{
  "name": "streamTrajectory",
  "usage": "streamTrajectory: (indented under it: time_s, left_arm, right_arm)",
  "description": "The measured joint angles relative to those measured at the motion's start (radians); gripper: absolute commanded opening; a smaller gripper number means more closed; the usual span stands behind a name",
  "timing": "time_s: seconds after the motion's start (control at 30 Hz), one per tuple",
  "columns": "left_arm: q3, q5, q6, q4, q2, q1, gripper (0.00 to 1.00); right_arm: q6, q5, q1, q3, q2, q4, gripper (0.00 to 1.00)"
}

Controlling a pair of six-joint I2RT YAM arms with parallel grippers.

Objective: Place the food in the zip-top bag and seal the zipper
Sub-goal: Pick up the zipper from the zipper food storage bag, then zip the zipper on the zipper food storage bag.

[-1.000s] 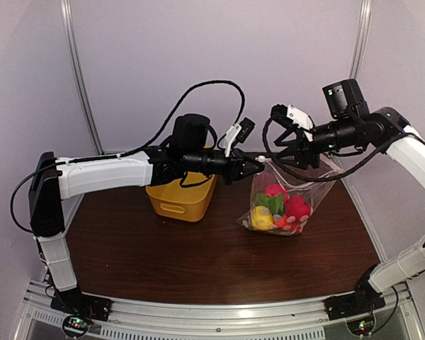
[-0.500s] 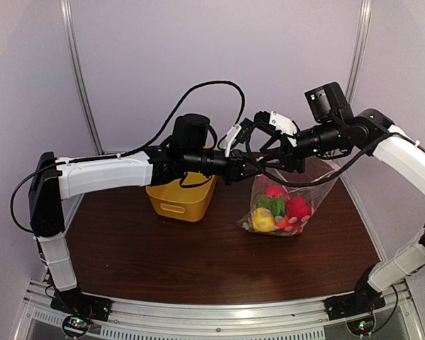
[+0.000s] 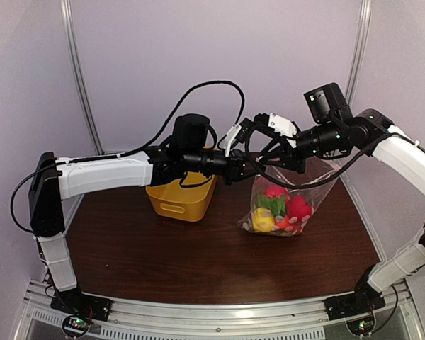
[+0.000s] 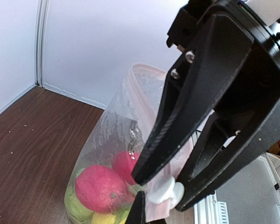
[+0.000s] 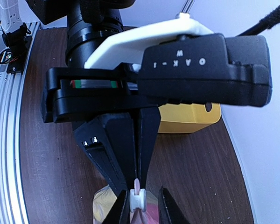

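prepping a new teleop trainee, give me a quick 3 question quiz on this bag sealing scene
1. True or false: the food is already inside the zip-top bag.
2. The left end effector is pinched on: A) nothing at all, B) the zipper at the bag's top edge, C) the food.
3. Fill in: in the top view, the yellow basket stands to the ___ of the bag.
Key: 1 true; 2 B; 3 left.
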Motion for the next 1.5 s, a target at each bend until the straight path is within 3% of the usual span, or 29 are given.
streamTrajectory:
  time_s: [0.2,0.43,0.7,1.5]
  left_arm:
    - [-0.001,0.000,0.000,0.010,0.000,0.000,0.00]
    - [-0.010,-0.001,0.000,0.020,0.000,0.000,0.00]
    - [-0.085,-0.016,0.001,0.109,-0.005,-0.001,0.00]
    - [-0.196,-0.066,0.005,0.212,-0.066,0.022,0.00]
  right_arm:
    - [-0.009,0.002,0.001,-0.005,0.006,-0.008,0.07]
    - [-0.027,0.023,0.002,-0.002,0.010,-0.021,0.00]
    - [-0.084,0.096,0.009,0.029,0.039,-0.098,0.00]
    - [-0.142,0.089,-0.135,0.127,0.049,-0.302,0.00]
